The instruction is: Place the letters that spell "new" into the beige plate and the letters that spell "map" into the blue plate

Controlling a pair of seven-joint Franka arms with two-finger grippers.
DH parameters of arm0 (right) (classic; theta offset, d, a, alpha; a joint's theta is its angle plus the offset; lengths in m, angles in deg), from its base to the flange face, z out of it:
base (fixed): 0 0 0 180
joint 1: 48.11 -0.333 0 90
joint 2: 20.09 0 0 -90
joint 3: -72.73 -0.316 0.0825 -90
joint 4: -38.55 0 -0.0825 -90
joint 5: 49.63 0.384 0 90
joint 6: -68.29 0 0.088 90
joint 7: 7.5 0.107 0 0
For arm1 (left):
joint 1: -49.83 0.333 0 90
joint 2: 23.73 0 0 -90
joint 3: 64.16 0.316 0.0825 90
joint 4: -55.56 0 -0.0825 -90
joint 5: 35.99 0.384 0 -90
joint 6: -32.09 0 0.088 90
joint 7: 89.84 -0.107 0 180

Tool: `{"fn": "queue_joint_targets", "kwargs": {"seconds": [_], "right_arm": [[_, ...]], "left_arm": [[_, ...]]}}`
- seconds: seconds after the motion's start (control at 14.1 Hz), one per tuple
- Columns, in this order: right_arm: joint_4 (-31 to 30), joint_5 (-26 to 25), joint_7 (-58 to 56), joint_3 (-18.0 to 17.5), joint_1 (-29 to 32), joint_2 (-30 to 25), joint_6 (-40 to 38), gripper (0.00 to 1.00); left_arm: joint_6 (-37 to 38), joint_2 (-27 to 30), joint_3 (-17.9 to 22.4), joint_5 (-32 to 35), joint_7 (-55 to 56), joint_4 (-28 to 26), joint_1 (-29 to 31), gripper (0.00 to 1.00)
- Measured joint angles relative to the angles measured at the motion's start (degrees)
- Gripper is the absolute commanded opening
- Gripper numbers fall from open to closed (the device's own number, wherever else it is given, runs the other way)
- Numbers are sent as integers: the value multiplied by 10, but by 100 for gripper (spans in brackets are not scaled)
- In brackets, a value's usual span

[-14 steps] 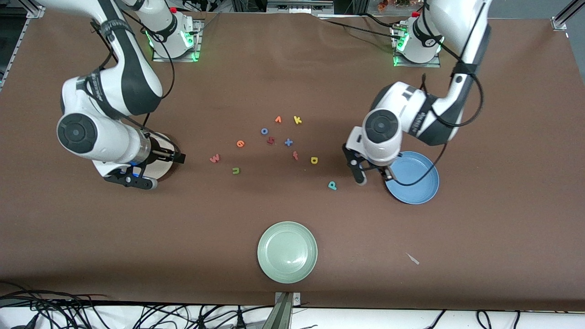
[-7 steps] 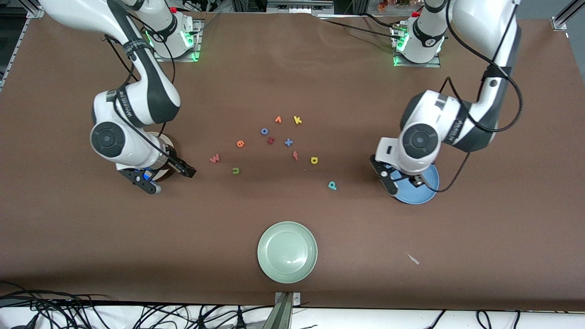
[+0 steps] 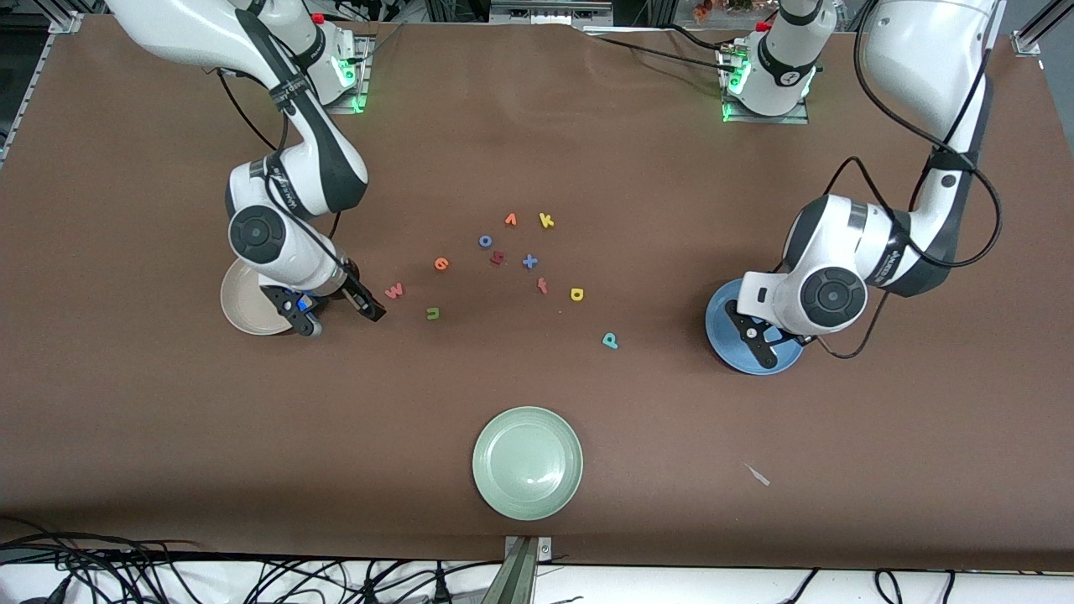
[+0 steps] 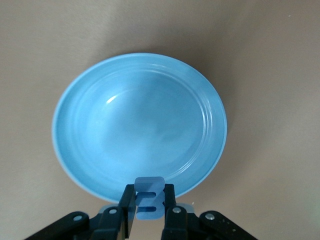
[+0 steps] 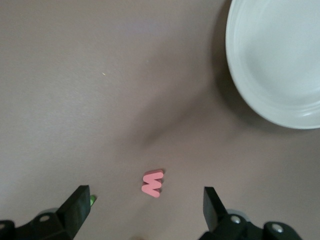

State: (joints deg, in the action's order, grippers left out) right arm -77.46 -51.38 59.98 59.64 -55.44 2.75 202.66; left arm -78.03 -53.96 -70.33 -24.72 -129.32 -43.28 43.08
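The left gripper (image 4: pixel 150 220) hangs over the blue plate (image 4: pixel 100 100), clamped on the blue m (image 4: pixel 149 199). The right gripper (image 3: pixel 340 315), jaws spread wide and empty, sits between the beige plate (image 3: pixel 239 298) at its 9 o'clock and the w (image 3: pixel 393 290) at its 2 o'clock. From the w, the n (image 3: pixel 433 313) lies at 4 o'clock, the e (image 3: pixel 441 263) at 2; the a (image 3: pixel 576 294) and the p (image 3: pixel 610 340) rest on the table toward the blue plate.

A brown table (image 3: pixel 537 126) with black cables (image 3: pixel 126 570) along its near edge.
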Motion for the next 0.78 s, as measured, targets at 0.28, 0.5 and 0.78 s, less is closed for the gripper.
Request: {"fn": "queue_joint_targets", "kwargs": {"seconds": [0.28, 0.5, 0.78], "right_arm": [[-52, -12, 54, -6, -21, -13, 46, 100], [-73, -12, 57, -6, -22, -14, 69, 100], [-79, -13, 57, -5, -22, 1, 89, 99]], "left_arm": [[-5, -30, 0, -91, 1, -3, 28, 80], [-13, -33, -4, -102, 1, -2, 29, 100], [-17, -33, -12, -102, 50, 23, 23, 100]]}}
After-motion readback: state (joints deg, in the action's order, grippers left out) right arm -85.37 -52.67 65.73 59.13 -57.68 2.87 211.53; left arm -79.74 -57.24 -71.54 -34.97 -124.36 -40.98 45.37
